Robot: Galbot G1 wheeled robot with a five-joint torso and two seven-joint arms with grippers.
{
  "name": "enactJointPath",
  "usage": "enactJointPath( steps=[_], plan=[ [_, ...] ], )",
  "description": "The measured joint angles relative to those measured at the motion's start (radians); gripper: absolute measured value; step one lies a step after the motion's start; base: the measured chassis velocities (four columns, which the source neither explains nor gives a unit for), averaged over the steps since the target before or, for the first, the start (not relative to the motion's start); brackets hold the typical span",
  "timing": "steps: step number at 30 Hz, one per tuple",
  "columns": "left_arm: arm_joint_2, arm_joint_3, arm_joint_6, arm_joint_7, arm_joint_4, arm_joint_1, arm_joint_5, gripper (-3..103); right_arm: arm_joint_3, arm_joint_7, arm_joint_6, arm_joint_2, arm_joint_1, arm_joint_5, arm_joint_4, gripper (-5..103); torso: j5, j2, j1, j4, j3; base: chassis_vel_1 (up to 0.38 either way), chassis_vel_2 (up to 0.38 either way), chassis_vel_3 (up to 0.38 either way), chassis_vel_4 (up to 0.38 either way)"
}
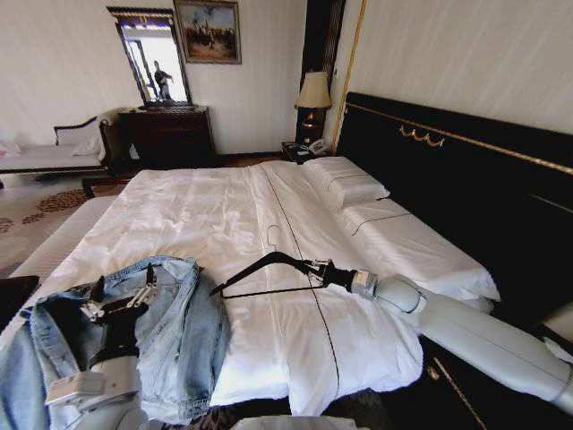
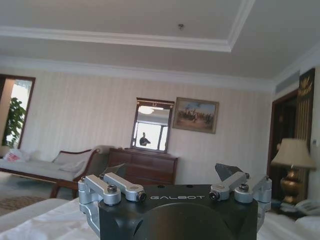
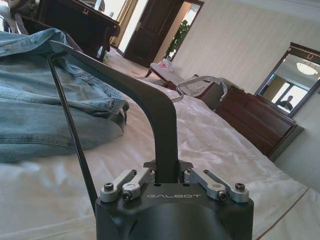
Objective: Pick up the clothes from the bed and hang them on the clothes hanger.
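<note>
Lying crumpled at the near left corner of the bed [image 1: 206, 206], the faded blue jacket [image 1: 179, 331] spills over the edge, with broad bare sheet beyond it. The left gripper [image 1: 121, 300] stands over the jacket, fingers spread and empty. The right gripper [image 1: 320, 270], reaching in level from the right, pinches the black hanger [image 1: 269, 264] above the sheet, just beside the jacket.

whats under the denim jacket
The light blue faded denim jacket lies on the large bed's white sheet near the foot edge. The left gripper sits over it, open. What the jacket covers beneath its folds cannot be seen.
</note>
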Motion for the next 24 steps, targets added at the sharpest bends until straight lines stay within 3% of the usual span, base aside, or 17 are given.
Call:
enactJointPath(
  steps=[9,15,24],
  plan=[
    [0.000,0.000,-0.024,0.020,0.000,-0.008,-0.030,100,-0.035,-0.023,-0.008,0.022,0.026,0.014,-0.010,20,-0.0001,0.000,0.000,0.0003,0.000,0.000,0.000,0.000,0.000],
    [0.000,-0.004,-0.033,0.027,0.000,-0.007,-0.027,100,-0.074,0.012,-0.033,0.047,0.050,0.047,-0.008,20,0.0001,0.000,0.000,0.0000,0.000,0.027,0.034,-0.042,-0.061],
    [0.000,-0.012,-0.034,0.027,0.000,-0.005,-0.024,100,-0.107,0.029,-0.045,0.064,0.071,0.058,-0.006,20,-0.0002,0.000,0.000,0.0002,0.000,0.135,0.190,-0.132,-0.192]
  ],
)
